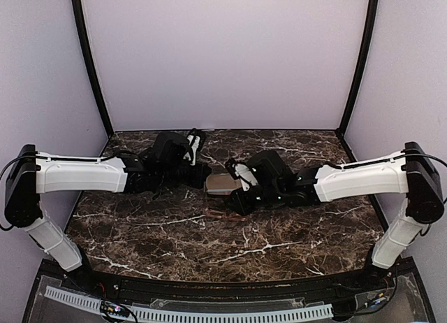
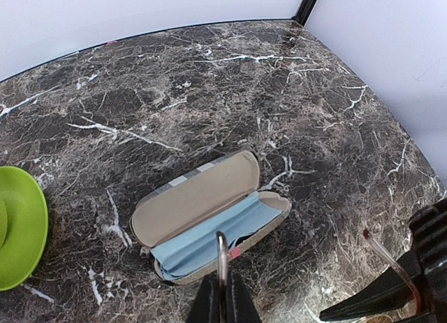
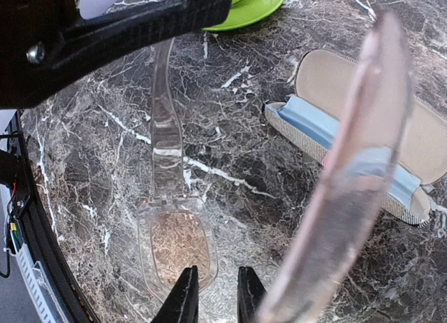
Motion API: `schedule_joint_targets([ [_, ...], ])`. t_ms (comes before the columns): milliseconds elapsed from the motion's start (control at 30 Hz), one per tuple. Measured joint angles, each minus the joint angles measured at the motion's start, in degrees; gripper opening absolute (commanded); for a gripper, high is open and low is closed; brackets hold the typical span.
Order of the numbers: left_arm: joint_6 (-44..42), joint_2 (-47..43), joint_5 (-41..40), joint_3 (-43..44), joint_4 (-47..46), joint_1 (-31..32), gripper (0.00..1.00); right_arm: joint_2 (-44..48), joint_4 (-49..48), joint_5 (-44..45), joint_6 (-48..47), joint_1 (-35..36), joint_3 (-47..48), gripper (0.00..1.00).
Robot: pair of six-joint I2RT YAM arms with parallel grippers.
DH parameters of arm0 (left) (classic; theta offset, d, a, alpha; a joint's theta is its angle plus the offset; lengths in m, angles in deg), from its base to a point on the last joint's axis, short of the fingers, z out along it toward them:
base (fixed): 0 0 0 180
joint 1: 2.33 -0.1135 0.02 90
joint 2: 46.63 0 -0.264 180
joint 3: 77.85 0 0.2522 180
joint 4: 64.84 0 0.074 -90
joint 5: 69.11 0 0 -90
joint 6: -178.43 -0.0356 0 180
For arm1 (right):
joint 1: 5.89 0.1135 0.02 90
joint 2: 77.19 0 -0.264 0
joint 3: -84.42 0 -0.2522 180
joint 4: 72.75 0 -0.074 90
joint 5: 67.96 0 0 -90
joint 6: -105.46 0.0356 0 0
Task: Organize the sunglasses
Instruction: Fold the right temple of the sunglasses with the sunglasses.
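Nearest us, the sunglasses: right pincer is open and empty, left pincer clamps a temple. We judge they're being folded for the open case.

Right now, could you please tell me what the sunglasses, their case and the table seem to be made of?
The sunglasses: clear, glossy plastic, likely; the table shows through the frame. The case: rigid shell, beige felt-like lining, blue cloth inside. The table: dark, white-veined marble or a marble print.
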Motion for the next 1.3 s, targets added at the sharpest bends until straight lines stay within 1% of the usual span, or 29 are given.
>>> schedule_joint_targets([
  [67, 0.0, 0.0, 0.0, 0.0, 0.0, 0.0, 0.0, -0.7, 0.4, 0.1, -0.4, 0.3, 0.1, 0.3],
  [100, 0.0, 0.0, 0.0, 0.0, 0.0, 0.0, 0.0, -0.8, 0.9, 0.2, -0.6, 0.4, 0.2, 0.36],
  [200, 0.0, 0.0, 0.0, 0.0, 0.0, 0.0, 0.0, -0.5, 1.9, 1.0, -1.1, 0.4, 0.8, 0.61],
  [233, 0.0, 0.0, 0.0, 0.0, 0.0, 0.0, 0.0, -0.4, 1.9, 1.3, -0.8, 0.3, 0.9, 0.67],
  [333, 0.0, 0.0, 0.0, -0.2, -0.2, 0.0, 0.0, 1.7, 2.4, 2.4, -1.6, 0.2, 1.0, 0.79],
  [367, 0.0, 0.0, 0.0, -0.3, -0.3, 0.0, 0.0, 2.5, 2.6, 2.6, -1.4, 0.1, 1.0, 0.81],
  [433, 0.1, 0.0, 0.0, -0.7, -0.3, 0.0, 0.0, 5.1, 2.7, 2.9, -1.9, -0.5, 1.2, 0.81],
  [467, 0.1, 0.0, 0.0, -0.8, -0.3, 0.0, 0.0, 6.2, 2.8, 3.1, -1.9, -0.9, 1.4, 0.81],
  [533, 0.1, 0.0, 0.0, -1.0, -0.2, 0.0, 0.0, 7.7, 2.7, 3.5, -1.9, -1.7, 1.7, 0.76],
  [600, 0.2, 0.0, 0.0, -1.1, -0.3, 0.0, 0.0, 9.1, 2.7, 3.6, -1.8, -2.8, 1.8, 0.68],
  [700, 0.2, 0.0, 0.0, -1.1, -0.3, 0.0, 0.0, 9.7, 2.6, 2.4, -1.5, -4.3, 1.8, 0.58],
  [800, 0.2, 0.0, 0.0, -1.1, -0.3, 0.0, 0.0, 9.5, 2.6, 0.3, -0.3, -5.7, 1.8, 0.45],
  [867, 0.2, 0.0, 0.0, -1.1, -0.3, 0.0, 0.0, 9.2, 2.6, -0.8, -0.1, -6.2, 1.8, 0.39],
  [1000, 0.2, 0.0, 0.0, -1.1, -0.3, 0.0, 0.0, 8.0, 1.9, -3.3, 1.1, -6.8, 1.8, 0.31],
  [1300, 0.2, 0.0, 0.0, -1.1, -0.8, 0.0, 0.0, 5.7, 0.2, -7.3, 2.6, -7.0, 1.9, 0.18],
])
